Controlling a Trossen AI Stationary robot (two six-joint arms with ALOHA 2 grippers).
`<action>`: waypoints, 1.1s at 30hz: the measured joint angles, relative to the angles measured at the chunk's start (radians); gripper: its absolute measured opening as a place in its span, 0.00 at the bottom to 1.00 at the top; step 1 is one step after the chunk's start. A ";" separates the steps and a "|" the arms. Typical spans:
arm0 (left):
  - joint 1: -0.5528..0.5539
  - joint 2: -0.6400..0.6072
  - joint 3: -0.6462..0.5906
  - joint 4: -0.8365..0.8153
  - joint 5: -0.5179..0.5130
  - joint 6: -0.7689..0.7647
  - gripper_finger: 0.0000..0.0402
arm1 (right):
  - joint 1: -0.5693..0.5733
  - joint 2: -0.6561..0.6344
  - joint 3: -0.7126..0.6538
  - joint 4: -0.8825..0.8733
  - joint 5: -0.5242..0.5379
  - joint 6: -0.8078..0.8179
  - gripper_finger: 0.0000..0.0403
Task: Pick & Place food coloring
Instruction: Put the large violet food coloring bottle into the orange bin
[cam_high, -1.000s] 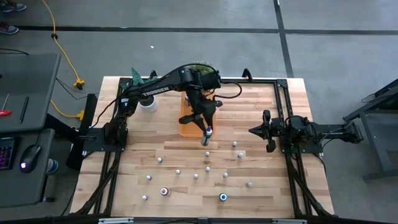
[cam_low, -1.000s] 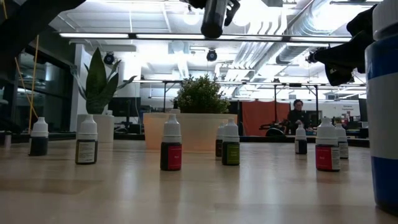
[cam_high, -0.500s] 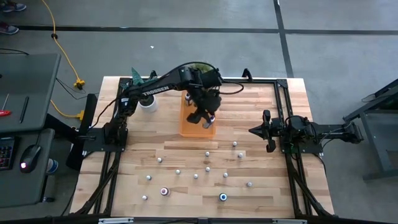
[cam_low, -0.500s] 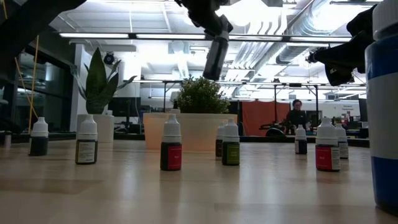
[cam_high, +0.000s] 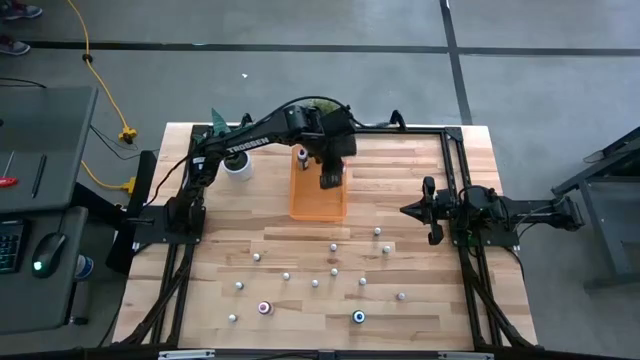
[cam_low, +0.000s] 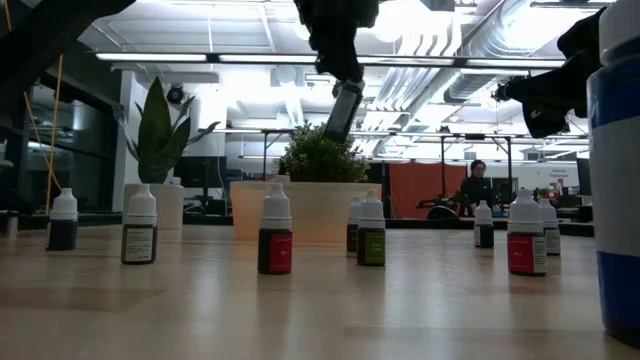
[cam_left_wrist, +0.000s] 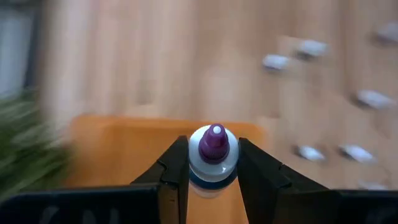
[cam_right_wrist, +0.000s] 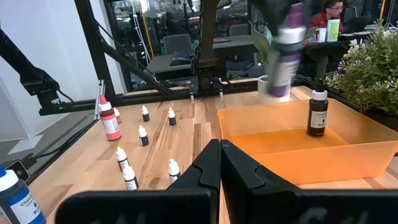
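Note:
My left gripper (cam_high: 330, 178) hangs over the orange tray (cam_high: 305, 205) at the far middle of the table, shut on a purple food coloring bottle (cam_left_wrist: 212, 154), which also shows in the low view (cam_low: 343, 110). One dark bottle (cam_high: 301, 155) stands on its base in the tray's far end (cam_right_wrist: 318, 114). Several more small white-capped bottles (cam_high: 333, 270) stand upright on the near half of the table. My right gripper (cam_high: 410, 210) waits shut and level at the table's right side, touching nothing. My left gripper pinches the bottle between its two fingers (cam_left_wrist: 177, 168), one on each side of the body just below the purple cap (cam_left_wrist: 214, 142). The fingers slant down from above. The bottle is tilted (cam_right_wrist: 285, 56) and lifted clear above the tray floor.
A bushy potted plant (cam_high: 320, 108), a white cup (cam_high: 237, 165) and a spiky green plant (cam_high: 218, 122) stand along the far edge by the tray. A large white-and-blue bottle (cam_low: 615, 170) stands right at the low camera. A person (cam_low: 478, 185) sits in the room beyond the table.
My left gripper has carried the bottle from the tray's near edge toward the far edge, to above the tray's middle. Its wrist has rolled, and the bottle has gone from upright to tilted. The grip has stayed closed on the bottle.

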 joint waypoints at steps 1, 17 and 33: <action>0.000 0.000 0.000 0.003 -0.062 -0.036 0.22 | 0.000 0.000 0.000 0.000 0.000 0.000 0.00; 0.014 -0.180 -0.621 0.562 -0.412 -0.496 0.26 | 0.000 -0.001 0.000 0.000 0.000 0.000 0.00; 0.013 -0.317 -1.023 0.897 -0.638 -0.676 0.25 | 0.000 0.000 0.000 0.000 0.000 0.000 0.00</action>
